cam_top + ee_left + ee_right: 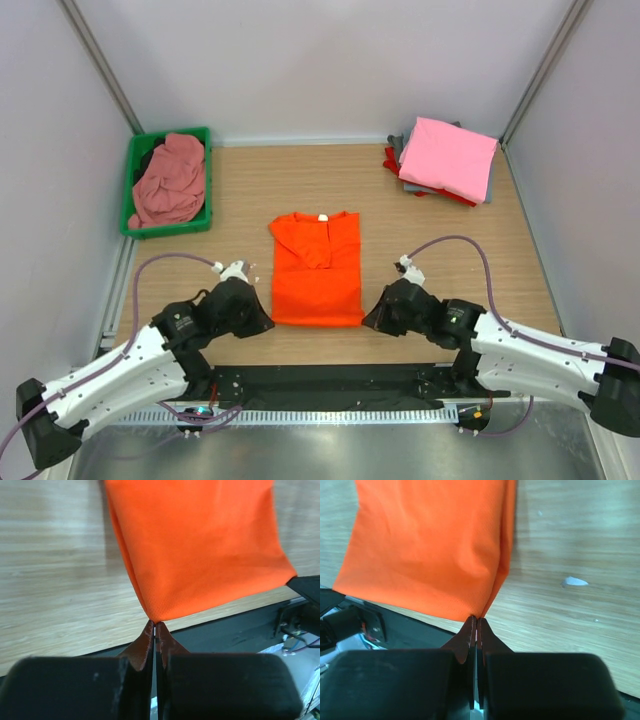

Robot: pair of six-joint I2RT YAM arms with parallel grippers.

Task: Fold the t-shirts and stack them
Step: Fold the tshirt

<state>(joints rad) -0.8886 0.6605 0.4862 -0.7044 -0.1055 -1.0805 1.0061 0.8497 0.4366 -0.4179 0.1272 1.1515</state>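
A bright orange t-shirt [318,270] lies mid-table with its near hem lifted, sleeves folded inward, white neck label at the far end. My left gripper [268,322] is shut on its near left corner; in the left wrist view the tips of that gripper [155,625] pinch the corner of the orange cloth [200,545]. My right gripper [368,320] is shut on the near right corner, where the closed gripper [477,620] meets the orange hem [430,545]. A folded pink t-shirt [448,158] tops a stack at the back right, with red and grey cloth under it.
A green bin [133,172] at the back left holds a crumpled dusty-pink shirt [172,180]. A black strip [330,378] runs along the table's near edge in front of the orange hem. White walls enclose the table on three sides.
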